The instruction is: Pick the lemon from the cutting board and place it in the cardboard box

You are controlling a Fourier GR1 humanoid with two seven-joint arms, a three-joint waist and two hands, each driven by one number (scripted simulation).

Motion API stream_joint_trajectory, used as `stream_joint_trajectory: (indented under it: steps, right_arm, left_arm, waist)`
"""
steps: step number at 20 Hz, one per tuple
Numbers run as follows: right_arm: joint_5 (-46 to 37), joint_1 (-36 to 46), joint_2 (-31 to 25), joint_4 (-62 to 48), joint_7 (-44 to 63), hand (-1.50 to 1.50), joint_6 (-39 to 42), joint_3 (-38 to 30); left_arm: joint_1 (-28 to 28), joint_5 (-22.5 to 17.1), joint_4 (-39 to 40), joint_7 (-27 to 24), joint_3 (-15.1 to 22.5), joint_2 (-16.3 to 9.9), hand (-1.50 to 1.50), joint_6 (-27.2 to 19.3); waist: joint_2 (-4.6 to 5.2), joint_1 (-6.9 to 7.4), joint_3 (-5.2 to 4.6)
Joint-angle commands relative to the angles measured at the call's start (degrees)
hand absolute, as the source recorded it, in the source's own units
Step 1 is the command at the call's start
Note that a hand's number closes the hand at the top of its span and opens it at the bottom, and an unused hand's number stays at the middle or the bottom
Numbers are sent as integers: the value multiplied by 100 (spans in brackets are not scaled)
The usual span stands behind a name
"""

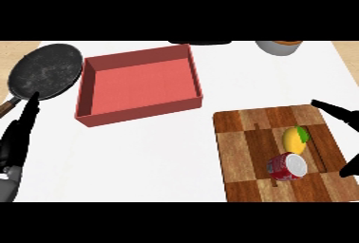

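A yellow lemon with a green leaf (295, 138) lies on the wooden cutting board (242, 156) at the lower right. A red can (287, 167) stands upright just in front of the lemon. The box (138, 84) is a shallow reddish open tray at the upper middle, with nothing in it. My right hand (339, 114) shows at the right edge beside the board, fingers spread and open, a short way from the lemon. My left hand (17, 137) rests open at the left edge, fingers pointing up.
A dark frying pan (43, 71) with a wooden handle sits at the upper left, next to the box. A grey bowl-like vessel (279, 47) stands at the top right edge. The counter is white.
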State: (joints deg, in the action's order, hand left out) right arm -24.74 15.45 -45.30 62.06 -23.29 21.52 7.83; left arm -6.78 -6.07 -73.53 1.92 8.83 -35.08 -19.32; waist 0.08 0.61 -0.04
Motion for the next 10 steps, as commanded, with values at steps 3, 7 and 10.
stream_joint_trajectory:
  steps: [3,7,10]
  right_arm:
    - [-645,310,449,-218,478,-150,75,183]
    - [-913,631,610,-316,461,-150,335,107]
    - [-1084,698,731,-297,612,-150,393,8]
  left_arm:
    - [-42,503,-193,321,16,322,0,-201]
    - [-368,494,523,-78,-385,466,0,226]
    - [-259,450,254,155,-641,315,0,478]
  waist:
    - [-5,-36,5]
    - [-1,-58,3]
    - [-7,-48,3]
